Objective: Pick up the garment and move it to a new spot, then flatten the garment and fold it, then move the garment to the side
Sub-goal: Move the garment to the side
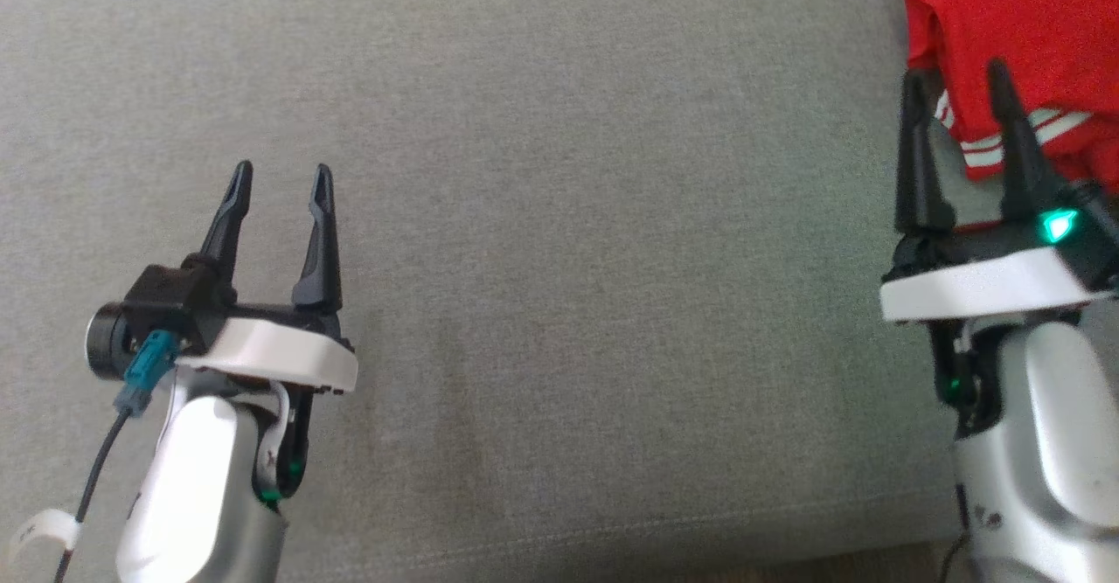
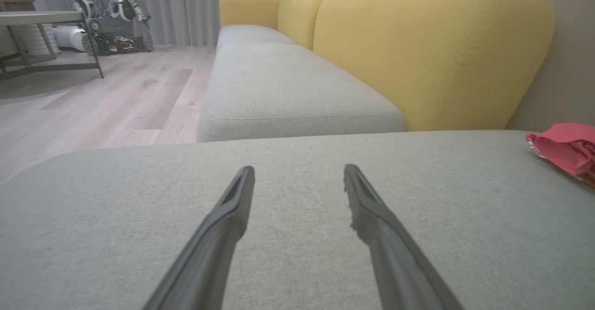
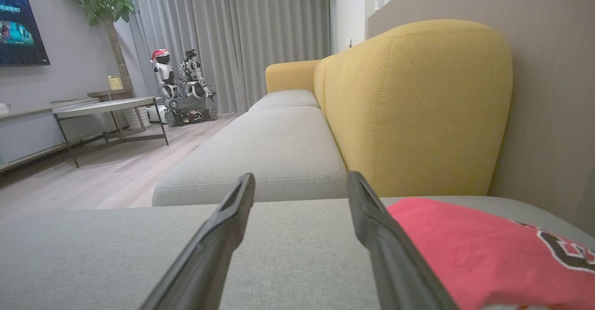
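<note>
The garment is red with white stripes and a dark print, lying bunched at the far right of the grey cushion. My right gripper hovers at its near left edge, open, nothing between its fingers. In the right wrist view the garment lies just right of my right gripper. My left gripper stands open over bare cushion at the lower left, far from the cloth. In the left wrist view my left gripper points along the seat, with the garment at the far right edge.
A yellow sofa backrest rises behind the cushion, with more grey seats beyond. Wooden floor, a low table and another robot lie off to the left. The cushion's front edge runs near the bottom of the head view.
</note>
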